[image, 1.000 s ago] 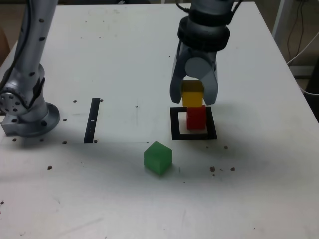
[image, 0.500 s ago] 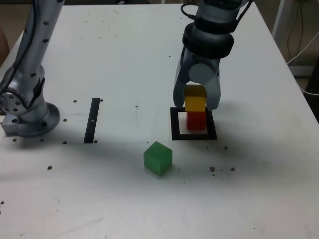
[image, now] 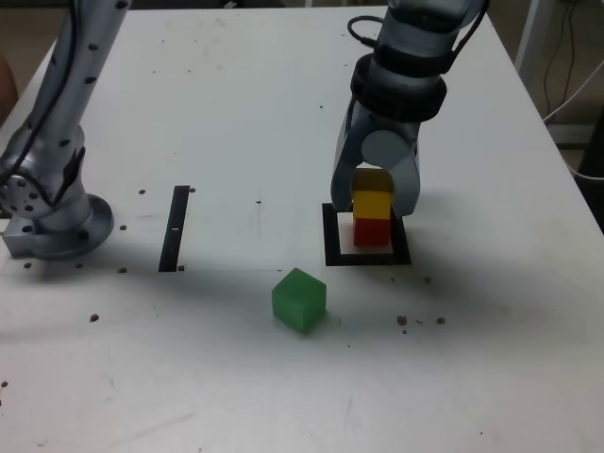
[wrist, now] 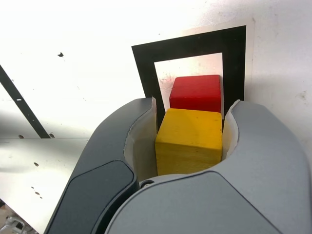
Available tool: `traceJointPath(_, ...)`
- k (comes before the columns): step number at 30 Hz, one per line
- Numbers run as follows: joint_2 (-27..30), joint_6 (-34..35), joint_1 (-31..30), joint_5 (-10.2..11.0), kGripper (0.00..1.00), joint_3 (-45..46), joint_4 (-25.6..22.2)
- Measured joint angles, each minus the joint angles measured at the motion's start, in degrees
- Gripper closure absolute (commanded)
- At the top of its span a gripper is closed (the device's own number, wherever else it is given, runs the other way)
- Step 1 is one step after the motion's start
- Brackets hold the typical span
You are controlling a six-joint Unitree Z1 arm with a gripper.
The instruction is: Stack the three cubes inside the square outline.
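In the exterior view my gripper (image: 373,202) is shut on the yellow cube (image: 372,205), one finger on each side of it. The yellow cube is just above the red cube (image: 372,232), not yet resting on it. The red cube stands on the white centre of the square outline (image: 332,247). The wrist view shows the yellow cube (wrist: 189,141) between my pads (wrist: 142,141), with the red cube (wrist: 195,92) below it inside the square outline (wrist: 144,63). The green cube (image: 299,300) lies alone on the table, nearer the front and to the exterior view's left of the outline.
A narrow black strip (image: 175,228) lies flat at the exterior view's left of the outline. The arm's base (image: 52,222) stands at the table's left edge. Small dark specks dot the white tabletop (image: 236,113). Cables (image: 576,85) hang beyond the right edge.
My gripper has come down with the yellow cube, narrowing the gap, but the cube does not yet rest on the red one. The green cube has not moved.
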State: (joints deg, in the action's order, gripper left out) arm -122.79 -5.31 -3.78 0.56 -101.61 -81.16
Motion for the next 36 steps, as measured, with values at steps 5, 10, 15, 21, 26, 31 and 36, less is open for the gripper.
traceJointPath(5,0.0,-0.5,0.0,0.0,0.17,0.0,0.3)
traceJointPath(10,0.0,-0.7,0.0,-0.1,0.16,0.6,0.4)
traceJointPath(15,0.0,-0.7,0.0,-0.1,0.14,1.1,0.4)
traceJointPath(21,0.4,-0.7,0.1,0.5,0.03,1.1,0.4)
traceJointPath(26,3.8,-0.7,0.1,1.5,0.01,1.4,0.3)
traceJointPath(31,7.5,-0.5,0.1,1.8,0.01,3.6,-0.2)
traceJointPath(36,10.9,-0.4,0.1,1.7,0.01,6.6,-0.2)
